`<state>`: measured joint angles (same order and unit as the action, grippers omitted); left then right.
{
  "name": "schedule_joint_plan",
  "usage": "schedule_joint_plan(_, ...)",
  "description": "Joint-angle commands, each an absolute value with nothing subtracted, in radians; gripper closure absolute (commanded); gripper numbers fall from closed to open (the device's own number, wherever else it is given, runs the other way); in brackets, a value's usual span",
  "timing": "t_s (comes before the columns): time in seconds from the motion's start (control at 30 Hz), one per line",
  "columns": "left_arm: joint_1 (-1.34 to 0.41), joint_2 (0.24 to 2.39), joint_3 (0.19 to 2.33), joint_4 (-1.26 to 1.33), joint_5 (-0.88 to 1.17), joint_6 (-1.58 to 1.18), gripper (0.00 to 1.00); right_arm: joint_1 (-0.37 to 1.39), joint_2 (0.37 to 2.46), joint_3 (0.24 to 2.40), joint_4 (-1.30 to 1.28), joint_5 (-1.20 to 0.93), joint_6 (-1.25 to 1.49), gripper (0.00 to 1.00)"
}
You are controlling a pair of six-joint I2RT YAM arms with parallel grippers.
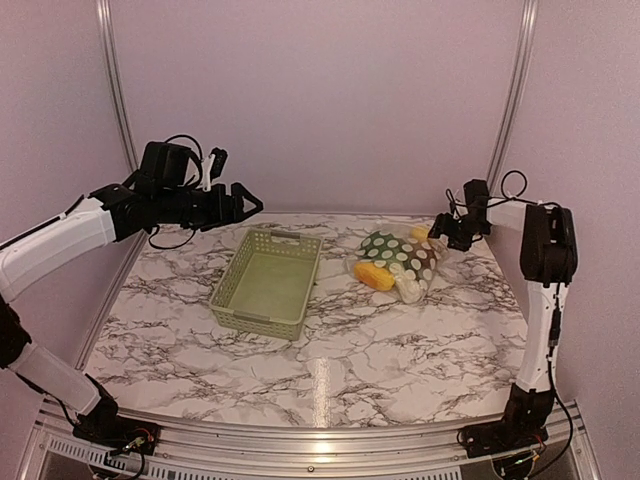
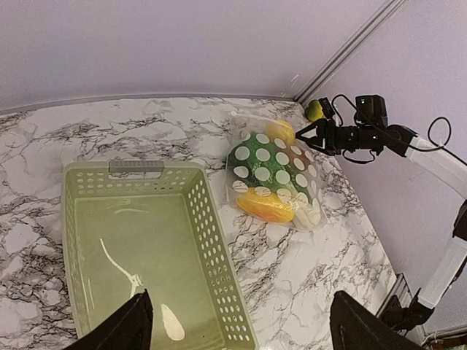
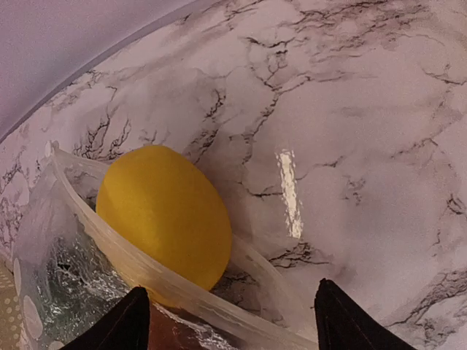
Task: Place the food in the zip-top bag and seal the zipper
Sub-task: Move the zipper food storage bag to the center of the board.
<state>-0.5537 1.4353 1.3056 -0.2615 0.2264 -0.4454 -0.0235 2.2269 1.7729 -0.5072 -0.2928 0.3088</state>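
Right wrist: right tool (image 3: 230, 324) open, empty, nr yellow fruit (image 3: 164, 219) at bag (image 3: 40, 248) mouth; left tool (image 2: 244, 324) open, empty.

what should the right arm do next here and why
Probably nudge the yellow fruit deeper into the zip-top bag with the right gripper. Its jaws stand open just above the bag's mouth, holding nothing, and the fruit sits right at that mouth edge, where it would likely keep the zipper from closing.
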Motion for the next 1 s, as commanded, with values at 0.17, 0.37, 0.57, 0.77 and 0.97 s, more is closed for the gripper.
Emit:
schedule_joint_plan(0.17,-0.555,1.383,1.322,-0.358,0.294,-0.387,0.15,-0.060,2.469,2.062,-0.345,-0.565,0.314,0.22)
schedule_joint_plan(0.37,-0.555,1.383,1.345,-0.371,0.301,-0.375,0.16,-0.062,2.482,1.993,-0.261,-0.721,0.376,0.36)
schedule_joint_plan(0.57,-0.555,1.387,1.321,-0.329,0.315,-0.380,0.16,-0.057,2.292,1.753,-0.241,-0.714,0.362,0.49)
schedule_joint_plan(0.77,-0.555,1.401,1.276,-0.231,0.361,-0.421,0.18,-0.013,2.125,1.545,-0.217,-0.715,0.374,0.56)
schedule_joint_plan(0.97,-0.560,1.392,1.236,-0.170,0.400,-0.449,0.19,0.130,2.112,1.528,-0.341,-0.689,0.322,0.59)
